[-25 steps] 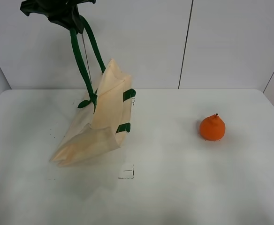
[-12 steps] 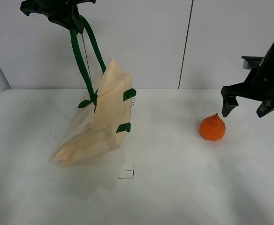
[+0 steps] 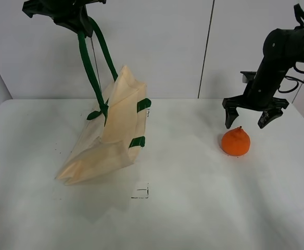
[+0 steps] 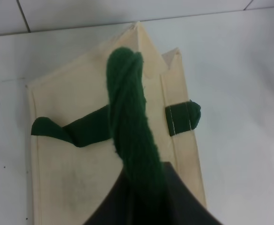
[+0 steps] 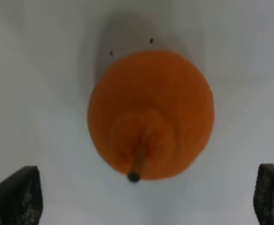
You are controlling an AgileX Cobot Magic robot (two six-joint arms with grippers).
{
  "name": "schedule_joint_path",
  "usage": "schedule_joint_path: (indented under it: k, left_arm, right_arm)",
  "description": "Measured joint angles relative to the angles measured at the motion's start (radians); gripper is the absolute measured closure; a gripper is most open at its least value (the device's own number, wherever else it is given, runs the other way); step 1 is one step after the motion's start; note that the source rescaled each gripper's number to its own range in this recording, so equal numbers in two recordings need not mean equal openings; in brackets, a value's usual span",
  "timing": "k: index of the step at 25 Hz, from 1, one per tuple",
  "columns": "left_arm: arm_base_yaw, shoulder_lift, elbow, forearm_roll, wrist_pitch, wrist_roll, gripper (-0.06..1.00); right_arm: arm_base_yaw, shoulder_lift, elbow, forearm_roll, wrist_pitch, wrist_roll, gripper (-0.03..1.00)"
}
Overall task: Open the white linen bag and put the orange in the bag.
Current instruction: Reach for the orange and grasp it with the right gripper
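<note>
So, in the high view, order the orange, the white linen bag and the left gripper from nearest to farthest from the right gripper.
1. orange, just beneath right gripper.
2. white linen bag, left of middle.
3. left gripper, high at far left.

From high up in front of the table (image 3: 193,219), looking down and across toward the back wall (image 3: 157,47). Wide and far, with the white linen bag (image 3: 110,140) at left of frame and the orange (image 3: 236,142) at right.

From the left wrist, steeply down along the twisted green handle (image 4: 130,126), close on the bag's top edge, also caught by the high view.

From the right wrist, straight down and very near on the orange, between the fingertips (image 5: 15,197) of the right end effector (image 5: 141,199); same fruit and table patch as in the high view.
</note>
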Motion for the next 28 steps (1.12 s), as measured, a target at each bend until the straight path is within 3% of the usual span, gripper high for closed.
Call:
schedule_joint_path:
  k: [17, 19, 21, 23, 24, 28]
  left_arm:
    - [0.000, 0.000, 0.000, 0.001, 0.000, 0.000, 0.94]
    - [0.000, 0.000, 0.000, 0.001, 0.000, 0.000, 0.94]
    - [0.000, 0.000, 0.000, 0.001, 0.000, 0.000, 0.94]
    - [0.000, 0.000, 0.000, 0.001, 0.000, 0.000, 0.94]
    - [0.000, 0.000, 0.000, 0.001, 0.000, 0.000, 0.94]
    - [0.000, 0.000, 0.000, 0.001, 0.000, 0.000, 0.94]
  right_arm:
    - [0.000, 0.171, -0.001, -0.006, -0.087, -0.008, -0.01]
    - [0.000, 0.173, -0.001, 0.007, -0.088, -0.008, 0.15]
    - [0.000, 0.172, -0.006, 0.012, -0.087, -0.008, 0.45]
    - [0.000, 0.170, -0.016, 0.013, -0.077, -0.011, 0.85]
    - [0.000, 0.166, -0.025, 0.014, -0.063, -0.011, 0.96]
    - [0.000, 0.147, -0.091, 0.057, 0.015, -0.011, 0.97]
